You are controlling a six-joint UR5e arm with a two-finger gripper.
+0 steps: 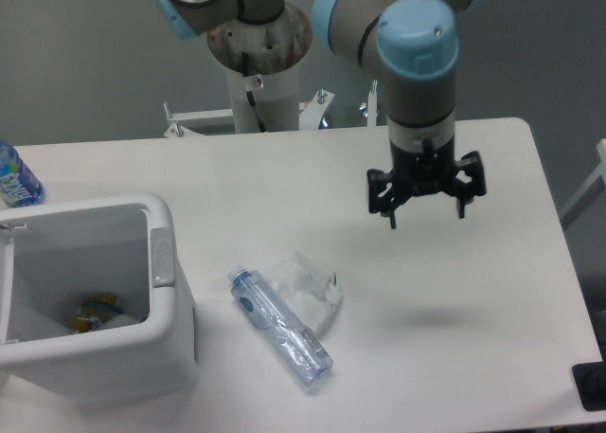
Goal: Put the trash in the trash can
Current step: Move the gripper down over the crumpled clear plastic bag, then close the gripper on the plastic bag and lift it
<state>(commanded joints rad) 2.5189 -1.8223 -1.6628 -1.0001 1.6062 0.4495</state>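
Two pieces of trash lie together on the white table [492,291], toward its near edge. One is a slim clear plastic bottle [280,326] with a pale blue cap, lying on its side and slanting from upper left to lower right, cap end toward the bin. The other is a wrinkly clear-whitish plastic wrapper [308,291], crumpled flat just behind the bottle and touching its long side.

Left of them, near but apart, stands the white boxy plastic trash can [163,333] with rounded corners and a thick rim, a latch on the side facing the bottle. It is open at the top, and some yellowish and pale scraps lie at its bottom.

Farther back and to the right, the black two-finger claw [426,215] hangs above the table on the grey and pale blue arm [417,63], pointing down at a slight tilt. Its fingers are spread wide, with nothing between them, and it touches nothing; a soft shadow lies on the bare tabletop below it. It sits well apart from the bottle and wrapper.

At the far left edge, a second bottle with a blue-and-white label [14,179] is partly cut off by the frame.
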